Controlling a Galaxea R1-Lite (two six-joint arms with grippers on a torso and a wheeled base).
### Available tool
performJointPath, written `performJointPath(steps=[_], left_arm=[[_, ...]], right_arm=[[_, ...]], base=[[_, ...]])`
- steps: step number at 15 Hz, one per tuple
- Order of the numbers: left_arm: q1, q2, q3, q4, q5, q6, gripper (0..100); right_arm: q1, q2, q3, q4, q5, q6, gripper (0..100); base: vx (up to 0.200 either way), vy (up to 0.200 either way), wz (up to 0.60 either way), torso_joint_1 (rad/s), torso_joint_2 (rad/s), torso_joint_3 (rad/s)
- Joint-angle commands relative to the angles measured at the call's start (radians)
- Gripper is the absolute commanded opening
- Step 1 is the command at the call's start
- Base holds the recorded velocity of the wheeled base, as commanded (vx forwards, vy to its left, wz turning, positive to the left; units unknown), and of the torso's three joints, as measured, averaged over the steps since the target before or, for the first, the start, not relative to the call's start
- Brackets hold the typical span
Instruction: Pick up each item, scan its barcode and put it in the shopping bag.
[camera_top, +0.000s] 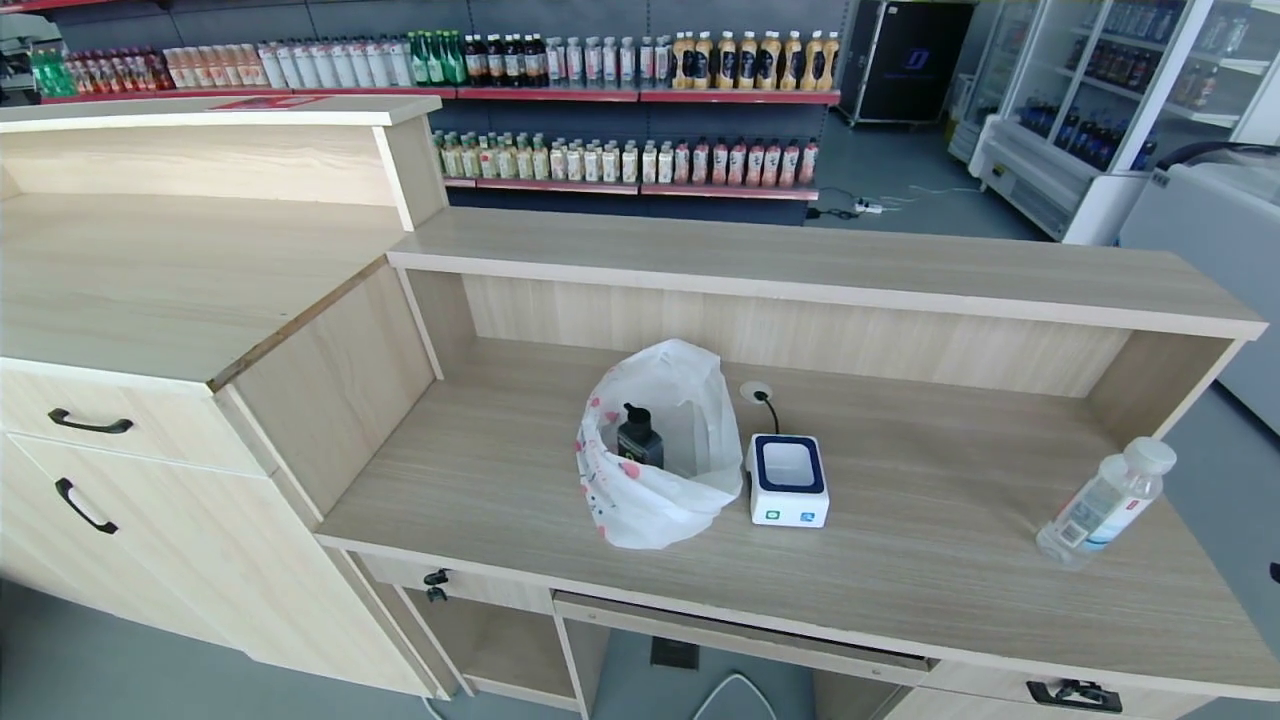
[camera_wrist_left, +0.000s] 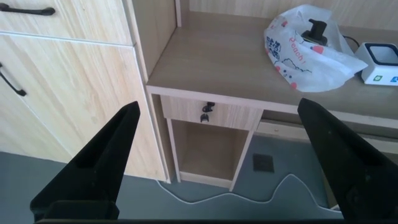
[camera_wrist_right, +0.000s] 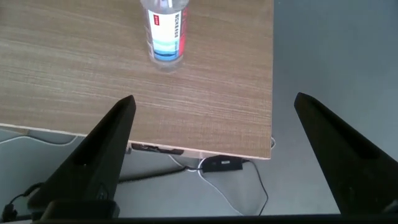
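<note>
Pale wood counter carries a white shopping bag with a dark bottle standing inside it. A scanner sits just beside the bag, and a clear water bottle stands near the right end. The left gripper and right gripper hang off the front edge, jaws wide apart and holding nothing.

Left gripper, right gripper — 2 jaws each (spread wide).

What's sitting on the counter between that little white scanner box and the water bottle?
Nothing. In the head view, the stretch of counter between the scanner and the water bottle is bare wood.
</note>
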Motion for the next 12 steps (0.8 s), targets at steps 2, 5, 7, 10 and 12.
performJointPath(steps=[2,5,7,10,12], left_arm=[[0.0,0.0,0.0,0.001,0.0,0.002,100],[0.0,0.0,0.0,0.001,0.0,0.002,100],[0.0,0.0,0.0,0.001,0.0,0.002,100],[0.0,0.0,0.0,0.001,0.0,0.002,100],[0.0,0.0,0.0,-0.001,0.0,0.002,100]], right_arm=[[0.0,0.052,-0.001,-0.047,0.023,0.047,100],[0.0,0.046,-0.051,-0.048,0.017,0.11,100],[0.0,0.069,-0.108,-0.048,-0.001,0.156,100],[0.0,0.152,-0.177,-0.087,-0.011,0.189,100],[0.0,0.215,-0.163,-0.188,-0.011,0.206,100]], base=[[0.0,0.0,0.0,0.0,0.0,0.0],[0.0,0.0,0.0,0.0,0.0,0.0],[0.0,0.0,0.0,0.0,0.0,0.0],[0.0,0.0,0.0,0.0,0.0,0.0],[0.0,0.0,0.0,0.0,0.0,0.0]])
